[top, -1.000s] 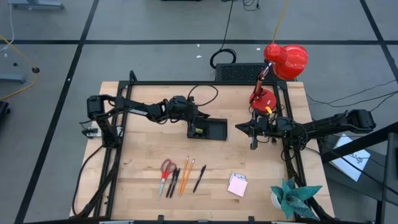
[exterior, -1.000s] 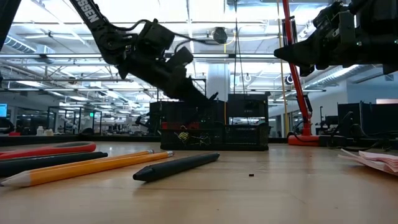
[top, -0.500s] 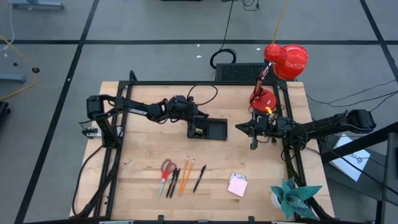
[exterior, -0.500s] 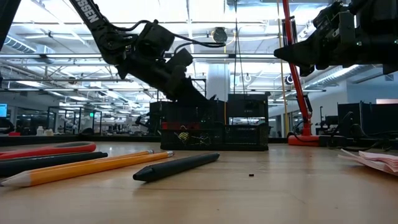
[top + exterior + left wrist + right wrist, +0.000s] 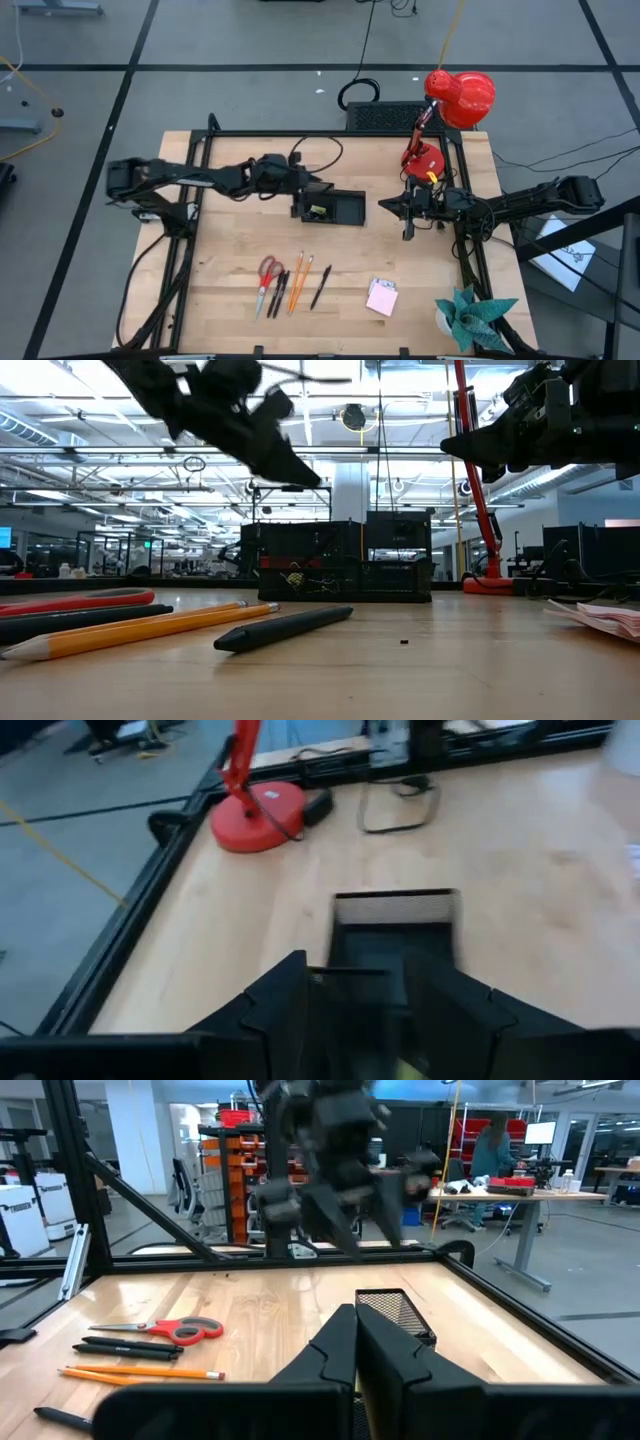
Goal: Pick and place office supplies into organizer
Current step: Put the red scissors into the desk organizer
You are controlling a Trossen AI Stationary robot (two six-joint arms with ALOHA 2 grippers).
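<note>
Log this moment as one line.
left end effector: open, above organizer | right end effector: shut, idle | scissors: on table

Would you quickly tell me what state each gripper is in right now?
Left gripper: open, holding nothing, above the organizer.
Right gripper: shut, empty, waiting right of the organizer.

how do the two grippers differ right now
The left gripper hangs above the organizer at its left end, with its fingers spread and nothing between them. The right gripper waits to the organizer's right, fingers pressed together, also empty. The left points at the tray from its left; the right from its right. Both are dark two-finger grippers, clear of the table.
</note>
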